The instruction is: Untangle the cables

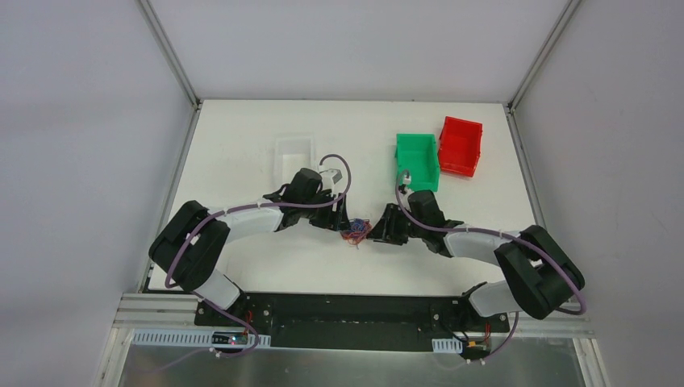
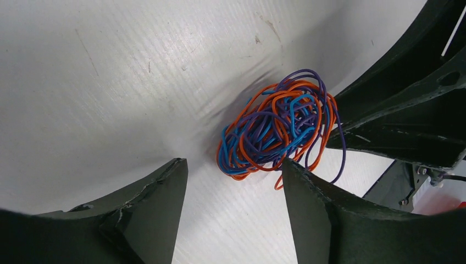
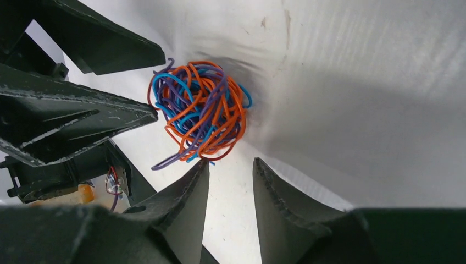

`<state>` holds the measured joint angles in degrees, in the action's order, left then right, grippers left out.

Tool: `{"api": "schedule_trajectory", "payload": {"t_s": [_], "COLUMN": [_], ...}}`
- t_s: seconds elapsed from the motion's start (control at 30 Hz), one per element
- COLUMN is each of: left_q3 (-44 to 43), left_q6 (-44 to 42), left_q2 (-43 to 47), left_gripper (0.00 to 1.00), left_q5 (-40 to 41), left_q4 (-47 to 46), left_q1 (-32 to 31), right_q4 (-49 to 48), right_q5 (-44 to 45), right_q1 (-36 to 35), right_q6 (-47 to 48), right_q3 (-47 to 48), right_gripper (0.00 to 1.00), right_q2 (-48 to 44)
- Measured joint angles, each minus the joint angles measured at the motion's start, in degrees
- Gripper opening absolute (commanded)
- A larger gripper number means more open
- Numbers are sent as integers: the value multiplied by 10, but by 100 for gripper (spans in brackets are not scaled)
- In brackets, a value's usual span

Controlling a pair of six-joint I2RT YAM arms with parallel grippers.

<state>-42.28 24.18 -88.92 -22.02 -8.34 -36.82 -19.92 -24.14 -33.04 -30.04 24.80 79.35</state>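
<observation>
The cables (image 1: 353, 234) are one tight ball of thin orange, blue and purple wires lying on the white table between my two grippers. My left gripper (image 1: 343, 224) is open wide and empty. In the left wrist view the ball (image 2: 277, 129) lies just beyond that gripper (image 2: 233, 162), by its right fingertip. My right gripper (image 1: 376, 230) is open with a narrower gap and empty. In the right wrist view the ball (image 3: 200, 113) sits just past that gripper (image 3: 231, 161), and its lowest loops reach the left fingertip (image 3: 204, 165). Each wrist view shows the other gripper's fingers beside the ball.
A clear bin (image 1: 293, 153) stands behind the left arm. A green bin (image 1: 417, 160) and a red bin (image 1: 460, 145) stand at the back right. Metal frame posts run along the table's left and right edges.
</observation>
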Motion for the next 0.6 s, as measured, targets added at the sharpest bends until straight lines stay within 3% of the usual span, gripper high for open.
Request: {"api": "schedule_trajectory", "payload": {"t_s": [0.27,0.37,0.6], "left_q3": [0,0,2], "left_q6": [25,34,52], "left_q2": [-7,-11,-13], "left_gripper": [57,56,54], "left_q5": [0,0,2], "left_q4": [-31,-43,-71], "left_q1": [0,0,-6], "right_q4": [-31,-40,-41], "right_q5": [33,49,90], "right_q1": [-20,-21,-21], "right_q6": [-16,-21,-23], "right_q3": [18,16,-5], "right_gripper": [39,47,52], "right_q2": [24,21,-37]}}
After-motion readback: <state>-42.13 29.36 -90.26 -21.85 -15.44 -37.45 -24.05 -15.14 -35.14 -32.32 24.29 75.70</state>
